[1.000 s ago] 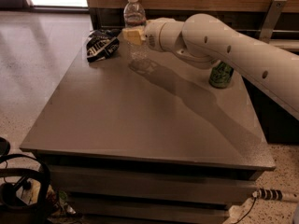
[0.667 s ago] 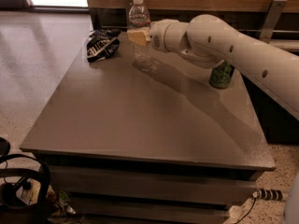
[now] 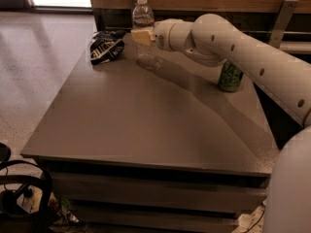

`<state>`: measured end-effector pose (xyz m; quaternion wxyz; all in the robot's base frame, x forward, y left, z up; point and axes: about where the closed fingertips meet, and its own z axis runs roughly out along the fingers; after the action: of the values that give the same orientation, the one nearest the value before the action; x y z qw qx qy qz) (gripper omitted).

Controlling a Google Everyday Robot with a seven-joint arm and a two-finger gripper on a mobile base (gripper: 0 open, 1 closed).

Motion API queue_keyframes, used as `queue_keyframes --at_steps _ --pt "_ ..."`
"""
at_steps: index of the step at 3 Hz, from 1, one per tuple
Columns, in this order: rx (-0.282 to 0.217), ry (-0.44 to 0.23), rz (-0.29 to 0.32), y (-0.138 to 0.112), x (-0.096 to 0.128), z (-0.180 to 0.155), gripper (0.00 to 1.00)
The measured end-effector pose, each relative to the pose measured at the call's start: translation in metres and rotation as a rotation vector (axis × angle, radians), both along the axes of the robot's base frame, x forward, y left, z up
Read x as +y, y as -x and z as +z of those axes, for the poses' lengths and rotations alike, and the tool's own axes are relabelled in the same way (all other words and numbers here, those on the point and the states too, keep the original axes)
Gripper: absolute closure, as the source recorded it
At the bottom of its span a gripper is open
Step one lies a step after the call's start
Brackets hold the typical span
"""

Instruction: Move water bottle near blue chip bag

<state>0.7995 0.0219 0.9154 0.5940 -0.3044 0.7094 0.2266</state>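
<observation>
The water bottle is clear with a white cap and stands upright at the far side of the table, just right of the blue chip bag. The bag is dark, wrinkly and white-striped, and lies at the table's far left corner. My gripper reaches in from the right and is shut on the bottle's middle. One yellowish finger pad shows in front of the bottle and the other is hidden behind it. I cannot tell whether the bottle's base touches the table.
A green soda can stands at the table's right side, partly behind my white arm. The grey table stretches toward me. A wooden wall runs behind it. Black cables and gear lie on the floor at the lower left.
The gripper and the bottle shifted a little to the right, then held nearly still. The bag and the can have not moved.
</observation>
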Motion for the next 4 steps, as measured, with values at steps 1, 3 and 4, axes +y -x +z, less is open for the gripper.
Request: queue_keyframes --at_steps 1,3,4 --pt "0.015 -0.017 0.005 -0.007 0.004 -0.012 1.0" --pt "0.027 -0.029 0.016 -0.011 0.01 -0.022 0.77" --pt "0.027 -0.029 0.016 -0.011 0.01 -0.021 0.44"
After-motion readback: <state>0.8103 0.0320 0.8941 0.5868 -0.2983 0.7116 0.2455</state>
